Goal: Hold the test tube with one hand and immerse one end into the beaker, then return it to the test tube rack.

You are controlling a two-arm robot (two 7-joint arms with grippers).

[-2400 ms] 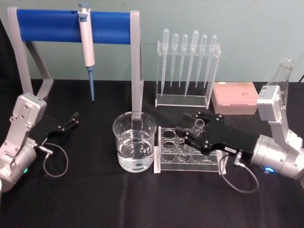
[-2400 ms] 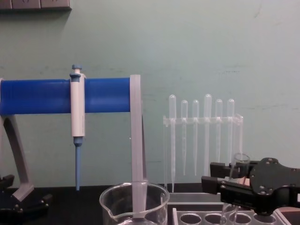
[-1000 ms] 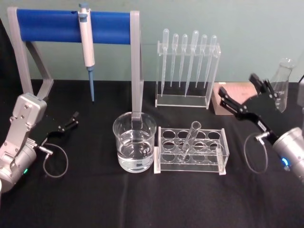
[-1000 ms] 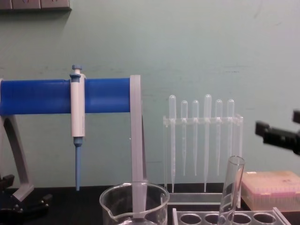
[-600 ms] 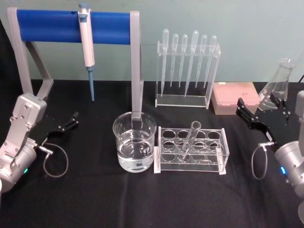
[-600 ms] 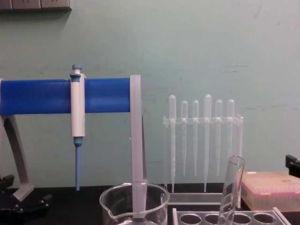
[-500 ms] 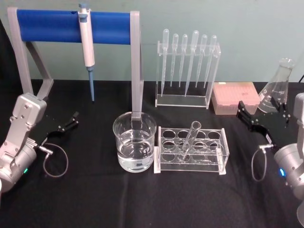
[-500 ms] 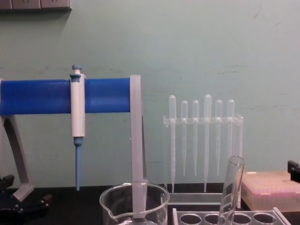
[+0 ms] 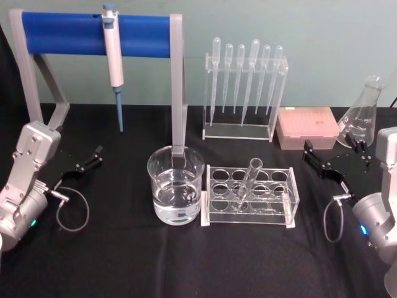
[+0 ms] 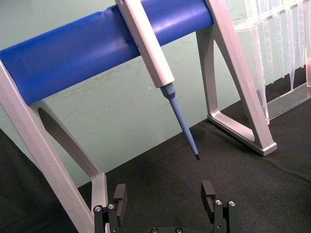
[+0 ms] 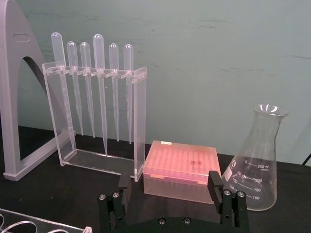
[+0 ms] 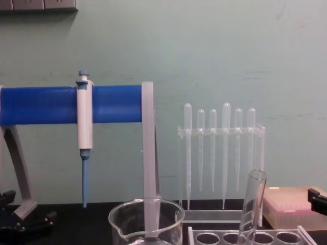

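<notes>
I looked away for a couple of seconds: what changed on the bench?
The right pincer let go of the test tube, leaving it leaning in the rack, and drew back open to the robot's right, near the flask. The left pincer, beaker and pipettor stayed put.

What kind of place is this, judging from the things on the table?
Most likely a laboratory bench: a beaker of clear liquid, a test tube leaning in a rack, and pipettes hanging in a stand.

beaker (image 9: pixel 175 193) left of rack (image 9: pixel 250 197) | test tube (image 9: pixel 245 182) in rack | pipettes (image 9: pixel 244 87) behind
</notes>
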